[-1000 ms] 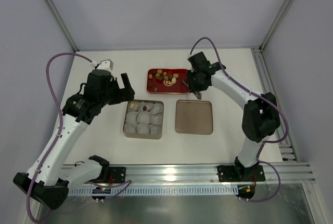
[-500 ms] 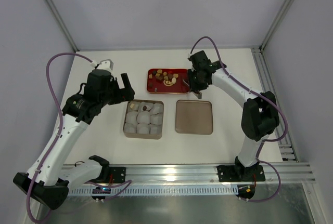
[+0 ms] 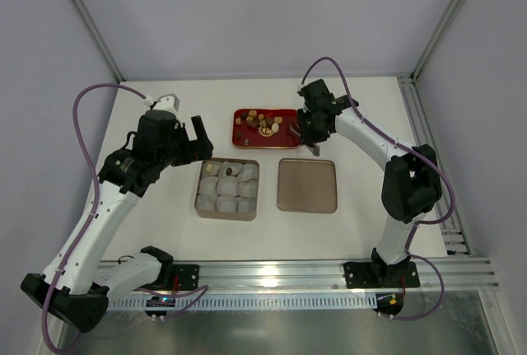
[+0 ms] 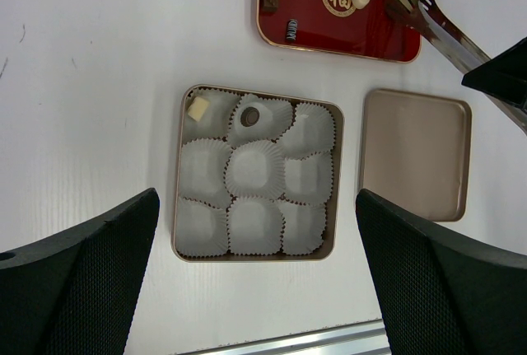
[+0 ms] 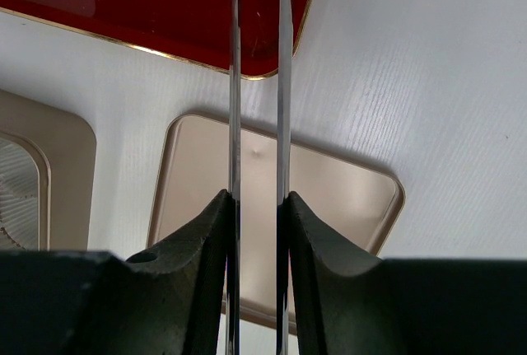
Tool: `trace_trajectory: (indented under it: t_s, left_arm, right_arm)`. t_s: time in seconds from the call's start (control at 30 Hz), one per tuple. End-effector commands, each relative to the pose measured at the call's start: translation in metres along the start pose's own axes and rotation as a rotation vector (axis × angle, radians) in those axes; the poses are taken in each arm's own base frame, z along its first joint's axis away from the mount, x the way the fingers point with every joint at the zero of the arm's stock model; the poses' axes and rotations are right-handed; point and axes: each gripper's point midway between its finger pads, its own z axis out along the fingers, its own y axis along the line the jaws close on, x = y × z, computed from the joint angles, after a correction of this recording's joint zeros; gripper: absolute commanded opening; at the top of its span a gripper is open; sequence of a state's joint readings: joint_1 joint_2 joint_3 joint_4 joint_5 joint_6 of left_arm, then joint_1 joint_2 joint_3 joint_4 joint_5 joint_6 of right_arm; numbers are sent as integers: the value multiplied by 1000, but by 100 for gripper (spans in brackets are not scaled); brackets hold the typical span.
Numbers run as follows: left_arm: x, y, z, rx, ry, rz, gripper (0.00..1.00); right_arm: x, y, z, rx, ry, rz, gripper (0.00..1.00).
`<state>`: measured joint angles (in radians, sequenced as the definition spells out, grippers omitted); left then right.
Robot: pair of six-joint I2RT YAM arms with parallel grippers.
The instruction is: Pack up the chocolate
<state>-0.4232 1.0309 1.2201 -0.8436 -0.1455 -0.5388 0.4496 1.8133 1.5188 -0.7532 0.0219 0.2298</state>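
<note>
Right tool (image 5: 256, 223) barely shifted, clenched on tongs (image 4: 445, 34); left tool (image 4: 257, 207) released wide.

A white table (image 3: 165, 207) with a fine grain fills the enclosure. Pale grey walls (image 3: 263, 9) close it in at the back and on both sides, joined by slanting aluminium posts (image 3: 86, 21). A silver rail (image 3: 288, 271) runs along the near edge, with a dull metal sheet (image 3: 288, 330) below it. The light is soft and even.
</note>
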Motion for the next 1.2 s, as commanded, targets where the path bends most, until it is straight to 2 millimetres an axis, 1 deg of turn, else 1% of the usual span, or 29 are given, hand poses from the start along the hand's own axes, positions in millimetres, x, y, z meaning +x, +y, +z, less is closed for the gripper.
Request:
trace_trajectory:
  t_s: [0.0, 0.53, 1.17]
  left_arm:
    - [-10, -4, -5, 21, -36, -3, 100]
    - [-10, -4, -7, 23, -42, -5, 100]
    - [-10, -3, -8, 23, -45, -4, 100]
  right_arm:
    - [-20, 5, -16, -23, -58, -11, 33]
    - [-31, 6, -35, -32, -103, -2, 32]
    - [-41, 9, -47, -43, -136, 7, 32]
